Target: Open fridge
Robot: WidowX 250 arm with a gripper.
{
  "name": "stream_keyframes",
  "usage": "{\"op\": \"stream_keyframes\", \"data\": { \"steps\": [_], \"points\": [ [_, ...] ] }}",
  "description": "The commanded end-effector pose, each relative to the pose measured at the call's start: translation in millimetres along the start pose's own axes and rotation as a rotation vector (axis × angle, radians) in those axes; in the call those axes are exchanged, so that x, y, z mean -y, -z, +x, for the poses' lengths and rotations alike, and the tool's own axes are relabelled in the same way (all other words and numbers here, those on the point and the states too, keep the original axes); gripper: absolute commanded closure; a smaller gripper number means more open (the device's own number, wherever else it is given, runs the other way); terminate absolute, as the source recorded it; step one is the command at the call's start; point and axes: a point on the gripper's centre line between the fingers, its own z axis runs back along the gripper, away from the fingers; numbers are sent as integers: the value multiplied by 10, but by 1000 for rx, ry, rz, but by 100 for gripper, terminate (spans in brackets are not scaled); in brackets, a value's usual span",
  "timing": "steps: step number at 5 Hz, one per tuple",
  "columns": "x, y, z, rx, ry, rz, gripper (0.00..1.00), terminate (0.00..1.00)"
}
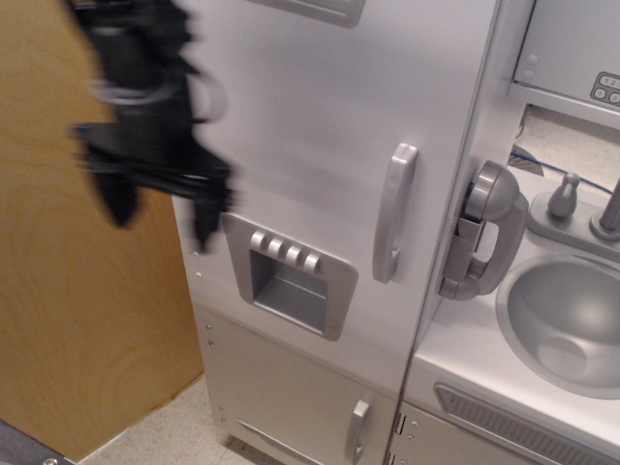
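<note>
The silver-grey fridge [320, 107] fills the middle of the view, its large door shut. Its curved vertical grey handle [394, 213] stands at the door's right edge. The recessed four-button dispenser panel [289, 274] sits lower left on the door. My black gripper [161, 215] is blurred by motion at the fridge's left edge, well left of the handle and just above-left of the dispenser. Its two fingers point down with a gap between them, holding nothing.
A smaller lower door with a short handle [357, 430] is below. A grey toy phone handset [483, 232] hangs right of the fridge, beside a sink [567, 320] with a faucet. A wooden panel [68, 320] stands to the left.
</note>
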Motion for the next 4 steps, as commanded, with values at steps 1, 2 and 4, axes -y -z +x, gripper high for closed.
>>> {"op": "stream_keyframes", "data": {
  "steps": [1, 2, 4],
  "points": [
    [490, -63, 123, 89, 58, 7, 0, 0],
    [724, -16, 190, 98, 78, -13, 0, 0],
    [862, 115, 408, 192, 14, -12, 0, 0]
  ]
}}
